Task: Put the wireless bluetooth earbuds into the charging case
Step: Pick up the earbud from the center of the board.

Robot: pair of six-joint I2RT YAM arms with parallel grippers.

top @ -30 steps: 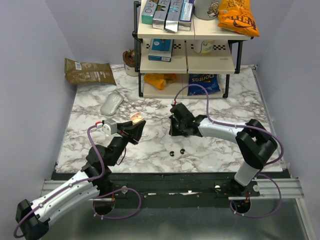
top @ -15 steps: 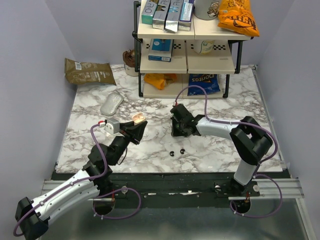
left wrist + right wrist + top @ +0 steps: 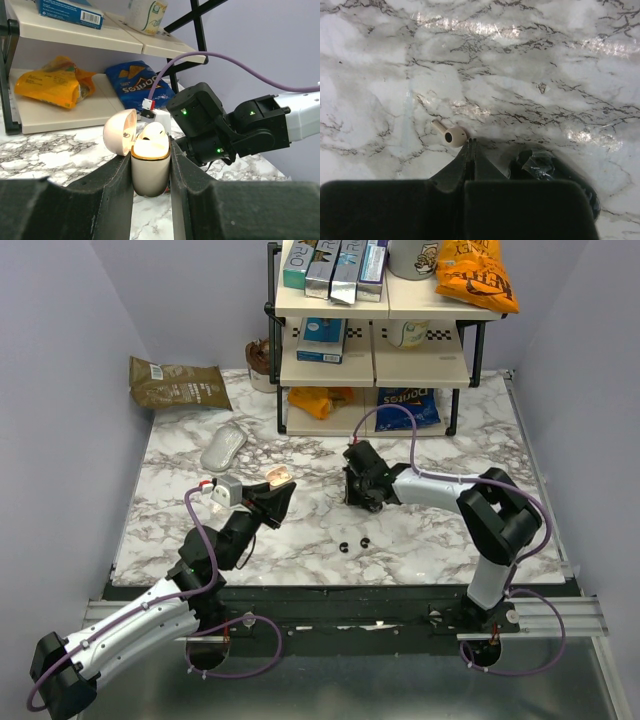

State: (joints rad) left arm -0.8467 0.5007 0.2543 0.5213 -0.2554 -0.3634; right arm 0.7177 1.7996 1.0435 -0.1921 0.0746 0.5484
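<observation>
My left gripper [image 3: 150,159] is shut on a cream charging case [image 3: 149,175] and holds it upright above the table with the lid open; it also shows in the top view [image 3: 277,477]. One cream earbud [image 3: 151,132] sits in the case. A second cream earbud [image 3: 454,136] with a short stem lies on the marble, touching or nearly touching the left side of my right gripper's [image 3: 471,144] tips. That gripper is shut and empty, pointing down at the table [image 3: 354,500]. No black earbuds are seated in the case.
Two tiny black pieces [image 3: 354,543] lie on the marble near the front middle. A shiny black object [image 3: 536,162] lies right of my right fingers. A black-framed shelf [image 3: 375,360] with snack bags stands at the back. A grey mouse [image 3: 223,448] and a brown bag [image 3: 178,382] lie at back left.
The right gripper has shifted slightly back and right, staying low over the marble. The left gripper with the case has edged slightly right.
</observation>
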